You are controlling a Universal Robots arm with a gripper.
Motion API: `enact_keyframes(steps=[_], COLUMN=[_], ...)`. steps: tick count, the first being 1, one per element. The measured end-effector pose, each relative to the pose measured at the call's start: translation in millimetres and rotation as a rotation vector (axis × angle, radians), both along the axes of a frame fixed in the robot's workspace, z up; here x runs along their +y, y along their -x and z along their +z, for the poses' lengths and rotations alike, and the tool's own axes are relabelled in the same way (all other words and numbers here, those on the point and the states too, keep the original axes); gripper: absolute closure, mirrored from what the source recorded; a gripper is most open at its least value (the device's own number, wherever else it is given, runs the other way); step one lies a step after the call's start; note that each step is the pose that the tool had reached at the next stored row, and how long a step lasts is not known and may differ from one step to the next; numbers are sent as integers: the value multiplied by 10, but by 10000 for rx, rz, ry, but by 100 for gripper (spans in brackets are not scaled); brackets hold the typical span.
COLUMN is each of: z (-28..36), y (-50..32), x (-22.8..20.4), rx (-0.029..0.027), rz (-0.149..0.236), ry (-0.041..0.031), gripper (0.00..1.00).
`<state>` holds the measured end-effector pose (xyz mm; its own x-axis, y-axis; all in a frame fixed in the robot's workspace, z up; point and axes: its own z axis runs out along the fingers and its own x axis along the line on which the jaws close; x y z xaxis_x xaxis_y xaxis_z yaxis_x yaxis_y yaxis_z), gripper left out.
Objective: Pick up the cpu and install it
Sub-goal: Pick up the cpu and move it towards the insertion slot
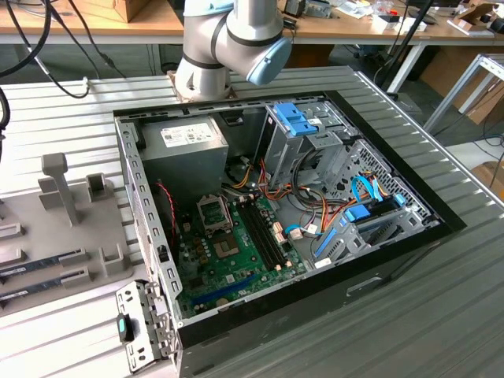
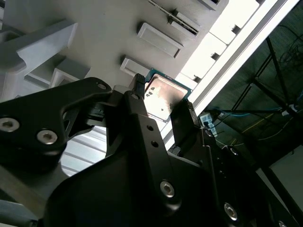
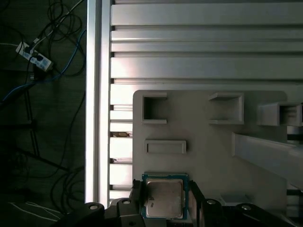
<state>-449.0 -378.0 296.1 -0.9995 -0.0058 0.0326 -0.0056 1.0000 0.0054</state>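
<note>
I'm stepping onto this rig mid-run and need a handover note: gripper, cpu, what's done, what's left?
Gripper: set around the cpu in both wrist views; I cannot tell whether it is clamped.
Cpu: at the edge of the grey fixture plate; resting or lifted, I cannot tell.
Done: gripper lined up on the cpu.
Left: cpu not yet in the motherboard socket inside the open computer case.

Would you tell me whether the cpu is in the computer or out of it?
Out: the cpu sits at the gripper over the grey tray, away from the computer case.
</note>
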Motion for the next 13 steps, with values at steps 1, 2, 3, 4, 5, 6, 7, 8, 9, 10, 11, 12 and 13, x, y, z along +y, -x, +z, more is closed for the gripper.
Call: enact_keyframes(steps=[1, 2, 3, 4, 5, 6, 7, 8, 9, 10, 11, 12, 13], z=[6, 11, 13, 18, 21, 24, 31, 35, 41, 46, 49, 53, 56], y=[0, 0, 0, 0, 0, 0, 0, 0, 0, 0, 0, 0, 0], x=[0, 0, 0, 0, 0, 0, 0, 0, 0, 0, 0, 0, 0], rx=[0, 0, 0, -1, -1, -1, 0, -1, -1, 0, 0, 0, -1], rz=[0, 1, 0, 0, 0, 0, 0, 0, 0, 1, 0, 0, 0], ry=[0, 0, 0, 0, 0, -1, 0, -1, 0, 1, 1, 1, 1], gripper=[53, 53, 53, 53, 53, 53, 53, 53, 53, 53, 53, 53, 53])
